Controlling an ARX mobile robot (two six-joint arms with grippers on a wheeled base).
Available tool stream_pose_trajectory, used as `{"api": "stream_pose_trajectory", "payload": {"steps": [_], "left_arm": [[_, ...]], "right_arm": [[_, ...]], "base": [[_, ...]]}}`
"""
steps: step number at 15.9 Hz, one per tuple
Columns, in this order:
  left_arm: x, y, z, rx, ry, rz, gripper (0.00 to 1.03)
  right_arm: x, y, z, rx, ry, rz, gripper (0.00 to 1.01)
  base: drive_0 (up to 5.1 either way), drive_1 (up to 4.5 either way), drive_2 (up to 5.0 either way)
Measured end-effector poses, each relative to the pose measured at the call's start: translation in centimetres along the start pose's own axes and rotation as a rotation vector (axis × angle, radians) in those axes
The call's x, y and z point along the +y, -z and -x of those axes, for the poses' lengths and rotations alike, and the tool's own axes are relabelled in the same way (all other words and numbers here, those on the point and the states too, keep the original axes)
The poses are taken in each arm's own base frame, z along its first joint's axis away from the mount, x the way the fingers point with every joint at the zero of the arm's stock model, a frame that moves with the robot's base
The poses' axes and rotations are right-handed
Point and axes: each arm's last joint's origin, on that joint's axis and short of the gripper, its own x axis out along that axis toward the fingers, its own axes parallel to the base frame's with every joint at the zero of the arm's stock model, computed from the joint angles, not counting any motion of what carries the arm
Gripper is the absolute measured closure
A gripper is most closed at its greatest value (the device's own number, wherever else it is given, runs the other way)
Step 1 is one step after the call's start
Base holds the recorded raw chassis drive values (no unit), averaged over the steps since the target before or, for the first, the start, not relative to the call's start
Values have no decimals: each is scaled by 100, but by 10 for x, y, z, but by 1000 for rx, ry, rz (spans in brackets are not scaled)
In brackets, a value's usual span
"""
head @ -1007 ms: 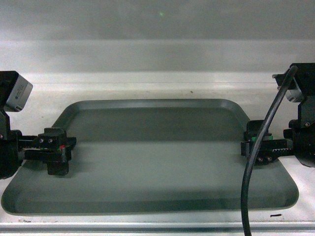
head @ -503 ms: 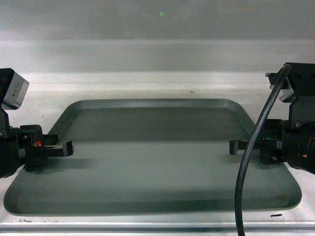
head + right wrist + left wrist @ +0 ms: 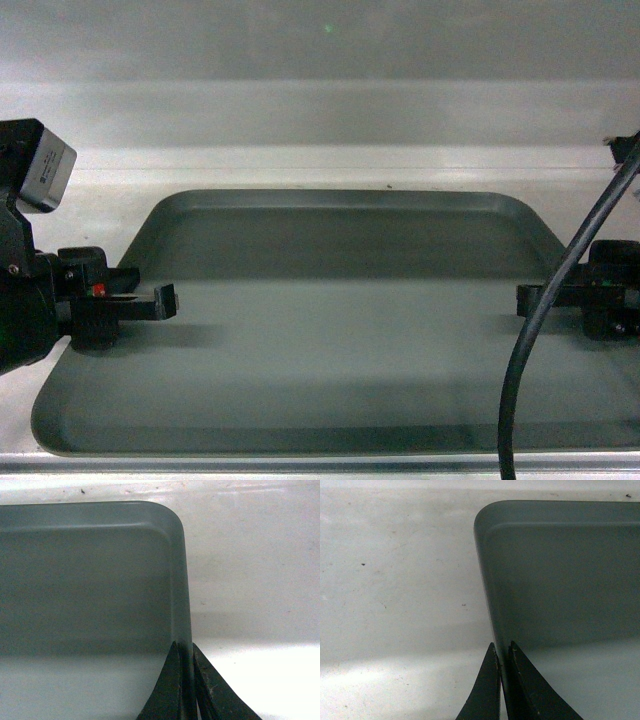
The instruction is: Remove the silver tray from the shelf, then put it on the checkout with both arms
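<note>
The silver tray point(image 3: 340, 330) is just above the white shelf point(image 3: 320, 165). The left gripper point(image 3: 503, 680) is pinching the tray's left rim, and the right gripper point(image 3: 186, 680) is pinching the right rim, fingers closed on thin metal. The tray looks stiff, smooth and slippery, so holding both sides level is probably safest.

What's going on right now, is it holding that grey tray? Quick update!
Left gripper and right gripper each shut on a side rim of the silver tray. Tray just above white shelf. Nothing in the way.
</note>
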Motion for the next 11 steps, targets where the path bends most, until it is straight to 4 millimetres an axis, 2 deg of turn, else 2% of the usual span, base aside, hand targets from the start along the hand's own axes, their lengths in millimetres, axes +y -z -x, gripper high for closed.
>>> {"api": "stream_pose_trajectory", "payload": {"steps": [7, 11], "left_arm": [[-7, -19, 30, -25, 14, 5, 99], [-7, -30, 47, -35, 10, -18, 99]], "right_arm": [[-8, -26, 36, 4, -9, 8, 98], [-10, -32, 48, 19, -30, 0, 98]], "base": [[0, 0, 0], [0, 0, 0]]}}
